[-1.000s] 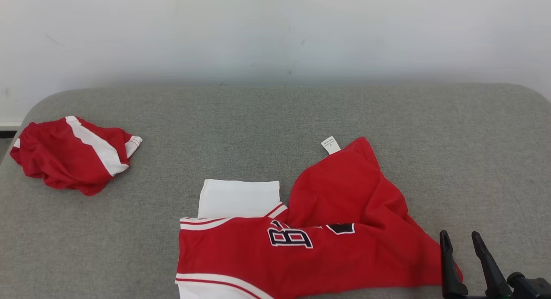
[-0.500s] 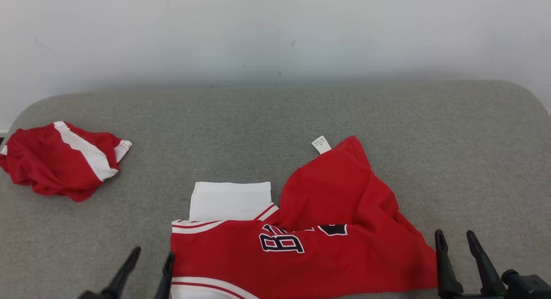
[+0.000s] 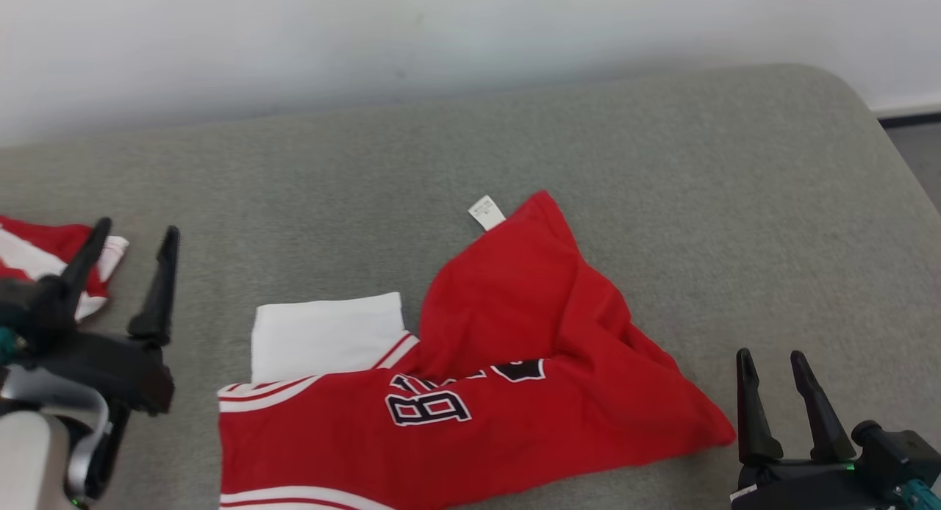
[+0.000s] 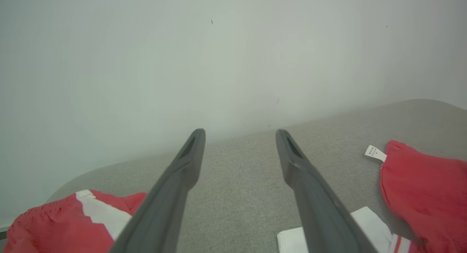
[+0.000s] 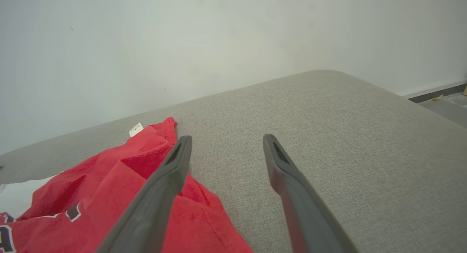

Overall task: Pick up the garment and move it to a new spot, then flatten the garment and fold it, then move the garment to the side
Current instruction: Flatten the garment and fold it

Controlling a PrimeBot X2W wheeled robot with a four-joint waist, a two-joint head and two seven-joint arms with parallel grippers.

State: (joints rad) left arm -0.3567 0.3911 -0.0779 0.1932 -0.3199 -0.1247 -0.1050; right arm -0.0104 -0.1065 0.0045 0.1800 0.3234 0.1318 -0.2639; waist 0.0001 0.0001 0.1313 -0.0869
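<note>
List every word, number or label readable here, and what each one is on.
"B": black, white-edged lettering on the red jersey. It seems to read so, but the characters beside it are cut off by the fold and unreadable.
White tag at the jersey's far corner: print too small to read.
No other text is legible.

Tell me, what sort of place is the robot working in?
Likely a plain indoor room: a grey upholstered surface with rounded corners, like a bed or sofa, stands against a bare white wall, with a red jersey and another red garment on it.
</note>
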